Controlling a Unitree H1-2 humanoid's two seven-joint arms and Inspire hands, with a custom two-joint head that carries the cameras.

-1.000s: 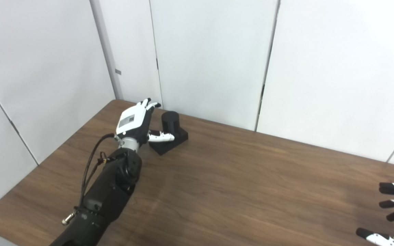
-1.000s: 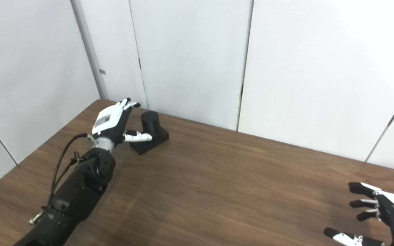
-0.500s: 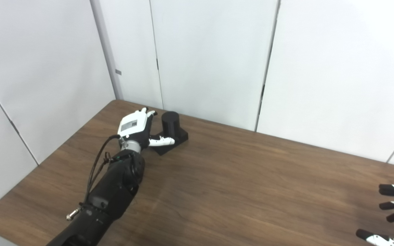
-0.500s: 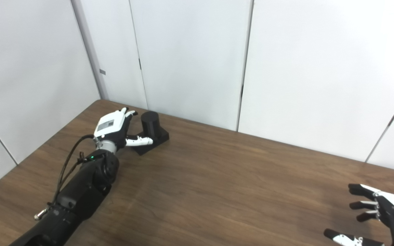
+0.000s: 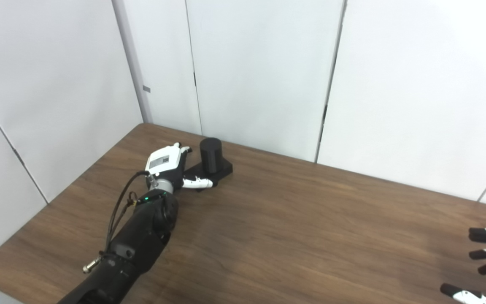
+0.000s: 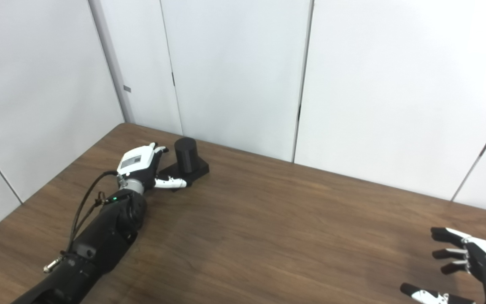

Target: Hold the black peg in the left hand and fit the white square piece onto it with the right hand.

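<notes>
The black peg is a short upright cylinder on a black square base, standing at the table's far left. My left hand is open, low by the table just left of the base, its thumb lying along the base's front edge and its fingers beside the peg. It holds nothing. My right hand is open and empty at the bottom right corner, partly cut off by the frame. No white square piece shows in either view.
The brown wooden table runs to white wall panels close behind the peg. The table's left edge lies near my left forearm.
My left hand has come down toward the table and settled lower beside the peg's base, still open. The right hand has barely moved.
</notes>
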